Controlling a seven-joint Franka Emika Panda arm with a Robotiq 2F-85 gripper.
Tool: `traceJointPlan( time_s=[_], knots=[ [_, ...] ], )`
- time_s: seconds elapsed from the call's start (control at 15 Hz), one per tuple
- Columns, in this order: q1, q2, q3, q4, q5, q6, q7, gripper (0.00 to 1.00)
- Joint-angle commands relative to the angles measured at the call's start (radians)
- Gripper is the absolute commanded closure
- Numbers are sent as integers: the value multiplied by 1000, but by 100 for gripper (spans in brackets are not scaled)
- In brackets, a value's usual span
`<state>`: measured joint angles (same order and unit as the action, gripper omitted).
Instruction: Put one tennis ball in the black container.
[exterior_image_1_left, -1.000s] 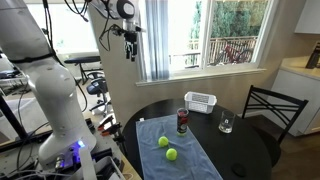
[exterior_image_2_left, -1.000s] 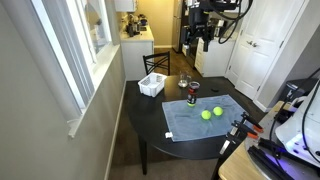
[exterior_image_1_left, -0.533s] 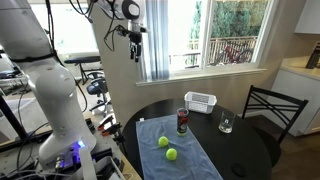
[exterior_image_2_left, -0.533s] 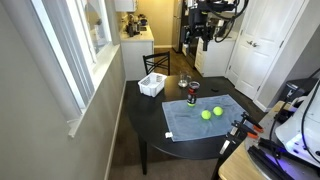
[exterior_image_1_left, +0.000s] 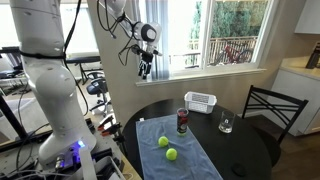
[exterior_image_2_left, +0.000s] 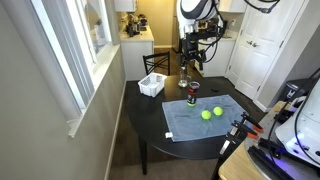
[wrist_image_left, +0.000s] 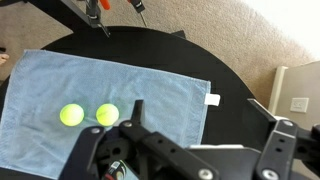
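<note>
Over on the left of the room, the white arm (exterior_image_1_left: 50, 90) is reaching up toward the window. Its gripper (exterior_image_1_left: 146, 70) is hanging high in the air, well above the round dark table (exterior_image_1_left: 240, 150) and well apart from everything on it. Its fingers are standing spread with nothing between them. The wrist view is showing the same, with the dark fingers (wrist_image_left: 85, 160) sitting wide apart along the bottom edge.

Below and a little to the right, a light blue towel (exterior_image_1_left: 185, 160) is lying flat on the near part of the table. The tennis ball (exterior_image_1_left: 163, 142) is resting on the cloth, and the other ball (exterior_image_1_left: 171, 154) is lying just beside it. In the wrist view a thin strip of towel is showing between the two.

Further right, the black container (exterior_image_1_left: 183, 121) is standing upright at the towel's far edge, apart from both balls, its reddish band facing me. Its base is sitting on the cloth. Behind it, nearer the window, a white slatted basket (exterior_image_1_left: 200, 101) is sitting on the tabletop. A clear glass (exterior_image_1_left: 226, 124) is standing alone on the bare wood to the right. At the far right, a dark chair (exterior_image_1_left: 270, 108) is standing at the table's edge.
</note>
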<state>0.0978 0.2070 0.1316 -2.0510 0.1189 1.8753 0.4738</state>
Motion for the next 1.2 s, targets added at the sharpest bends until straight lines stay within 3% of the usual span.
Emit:
traceJointPlan(
  time_s=[0.0,0.6,0.73,0.8,0.87,1.13],
  knots=[
    [25,130,-30,76,-32,-45,-15,0],
    [87,374,-168,127,-301,-19,50,0],
    [76,424,-171,171,-259,-92,44,0],
    [56,439,-147,202,-210,-176,-26,0],
    [70,409,-169,144,-255,-71,11,0],
    [71,446,-158,198,-226,-149,1,0]
  ],
)
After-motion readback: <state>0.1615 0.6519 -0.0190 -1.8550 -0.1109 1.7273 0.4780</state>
